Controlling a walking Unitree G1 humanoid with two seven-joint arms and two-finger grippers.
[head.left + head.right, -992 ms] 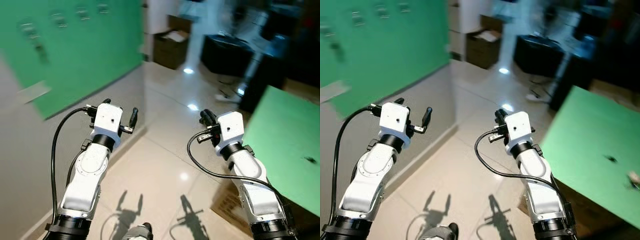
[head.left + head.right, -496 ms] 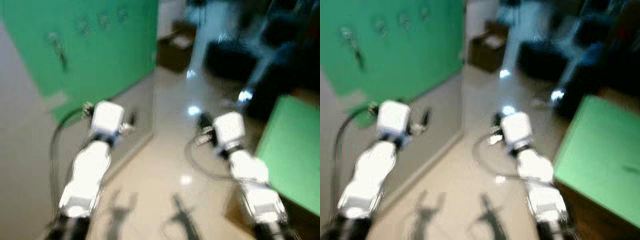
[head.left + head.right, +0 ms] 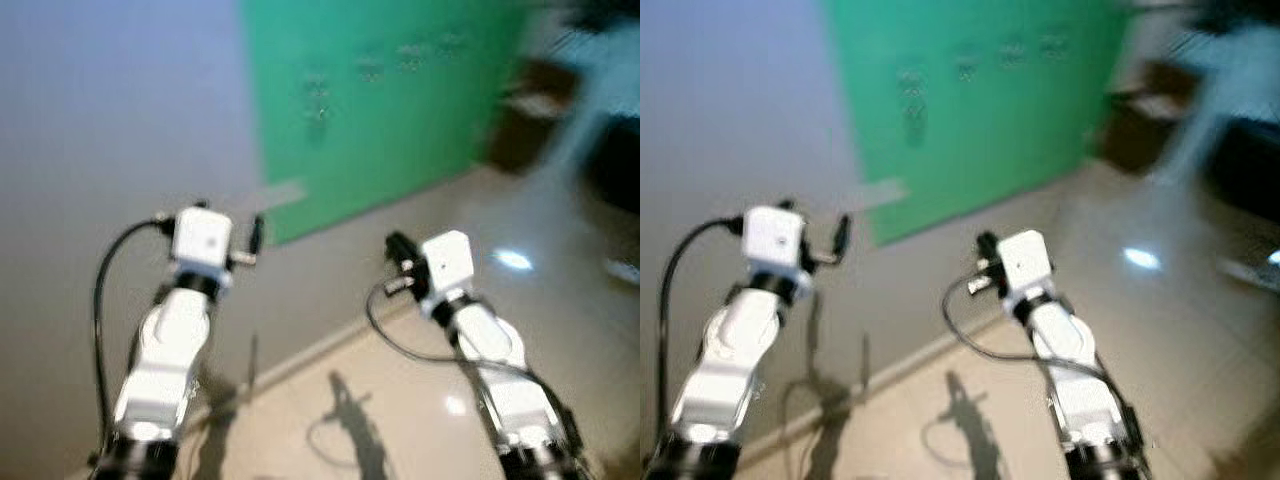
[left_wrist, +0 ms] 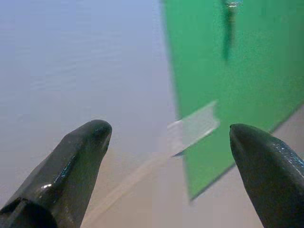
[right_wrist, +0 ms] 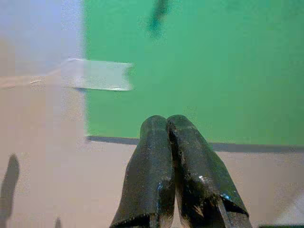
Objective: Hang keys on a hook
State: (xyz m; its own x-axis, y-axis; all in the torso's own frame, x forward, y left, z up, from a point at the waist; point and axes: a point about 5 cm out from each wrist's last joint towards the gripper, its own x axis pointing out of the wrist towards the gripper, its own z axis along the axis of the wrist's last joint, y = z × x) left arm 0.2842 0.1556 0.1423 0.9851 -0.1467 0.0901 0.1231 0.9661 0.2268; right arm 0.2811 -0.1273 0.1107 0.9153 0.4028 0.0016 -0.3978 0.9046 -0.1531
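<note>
Left gripper (image 4: 166, 142) raised lower left, fingers spread wide | right gripper (image 5: 166, 126) raised centre, fingers pressed together, empty | hooks (image 3: 318, 95) blurred on green panel (image 3: 400, 130), upper centre | keys indiscernible

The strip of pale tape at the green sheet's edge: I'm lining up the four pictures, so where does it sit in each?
Left eye view: tape strip, above the left gripper.
Right eye view, at the green sheet's lower left edge.
Left wrist view, between the spread fingers.
Right wrist view, beyond the right gripper.
Shared landmark: the sheet's left edge.
</note>
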